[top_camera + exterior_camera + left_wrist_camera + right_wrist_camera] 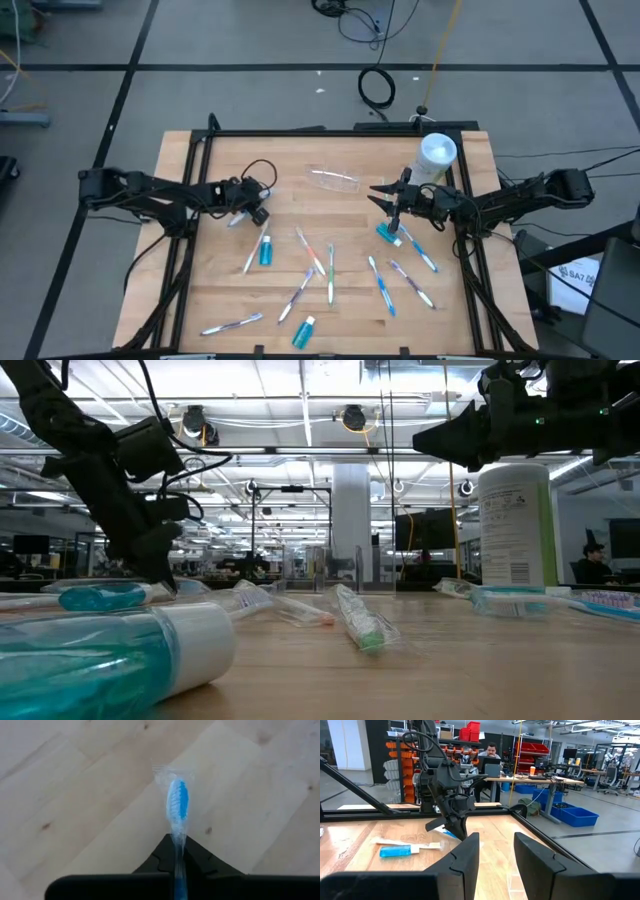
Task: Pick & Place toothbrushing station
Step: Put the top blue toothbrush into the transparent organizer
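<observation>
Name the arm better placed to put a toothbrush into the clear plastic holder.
Left, probably. The left gripper is already shut on a wrapped toothbrush, near the clear plastic holder. The right gripper is open and empty, by the white bottle.

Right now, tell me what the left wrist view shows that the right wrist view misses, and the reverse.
Only the left wrist view shows a close-up of the blue-bristled toothbrush in its clear wrapper, pinched in the left claw. Only the right wrist view shows the right claw open and empty, a blue tube lying on the table, and a seated person behind. Both show the wooden table.
</observation>
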You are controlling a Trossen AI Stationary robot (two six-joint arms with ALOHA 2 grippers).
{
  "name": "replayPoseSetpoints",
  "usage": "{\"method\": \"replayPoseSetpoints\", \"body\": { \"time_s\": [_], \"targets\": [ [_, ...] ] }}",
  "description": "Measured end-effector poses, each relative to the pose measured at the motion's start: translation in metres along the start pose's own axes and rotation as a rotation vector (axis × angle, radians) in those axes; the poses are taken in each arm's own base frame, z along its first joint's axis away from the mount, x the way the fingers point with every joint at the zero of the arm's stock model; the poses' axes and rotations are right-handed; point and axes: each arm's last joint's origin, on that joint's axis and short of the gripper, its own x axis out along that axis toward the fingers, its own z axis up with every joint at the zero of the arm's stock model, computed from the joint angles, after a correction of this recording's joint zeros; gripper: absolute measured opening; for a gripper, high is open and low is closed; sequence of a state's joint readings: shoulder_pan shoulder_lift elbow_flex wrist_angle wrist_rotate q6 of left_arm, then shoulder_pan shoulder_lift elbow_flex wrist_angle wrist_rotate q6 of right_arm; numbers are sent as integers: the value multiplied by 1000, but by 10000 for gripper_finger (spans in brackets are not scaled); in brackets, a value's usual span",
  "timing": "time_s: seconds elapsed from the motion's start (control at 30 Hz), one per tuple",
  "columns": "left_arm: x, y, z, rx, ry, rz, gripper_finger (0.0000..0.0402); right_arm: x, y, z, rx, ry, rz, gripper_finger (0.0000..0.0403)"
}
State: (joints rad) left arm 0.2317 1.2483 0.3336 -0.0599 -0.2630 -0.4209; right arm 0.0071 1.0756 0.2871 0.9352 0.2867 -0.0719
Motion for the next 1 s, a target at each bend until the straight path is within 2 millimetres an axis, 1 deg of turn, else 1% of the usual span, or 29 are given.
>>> {"method": "replayPoseSetpoints", "body": {
  "time_s": [0.13,0.23,0.33,0.43,0.57,0.63,0.73,0.87,1.0],
  "targets": [
    [-13,0,8,-20,-86,-36,22,0,0,0,-1,4,0,114],
    [-23,-3,16,-37,-181,-77,9,0,0,0,-1,4,0,114],
    [-37,-9,29,-76,-355,-135,9,0,0,0,-1,4,0,114],
    [-52,-19,44,-108,-547,-237,16,0,0,0,-1,4,0,114],
    [-72,-33,57,-77,-765,-357,6,0,0,0,-1,4,0,114],
    [-79,-37,61,-58,-853,-391,9,0,0,0,-1,4,0,114],
    [-83,-42,64,-35,-935,-390,13,0,0,0,5,4,0,114],
    [-85,-45,69,-17,-1028,-391,5,0,0,0,6,4,0,114],
    [-77,-50,73,-8,-1095,-381,9,0,-1,0,4,4,-3,114]
  ]
}}
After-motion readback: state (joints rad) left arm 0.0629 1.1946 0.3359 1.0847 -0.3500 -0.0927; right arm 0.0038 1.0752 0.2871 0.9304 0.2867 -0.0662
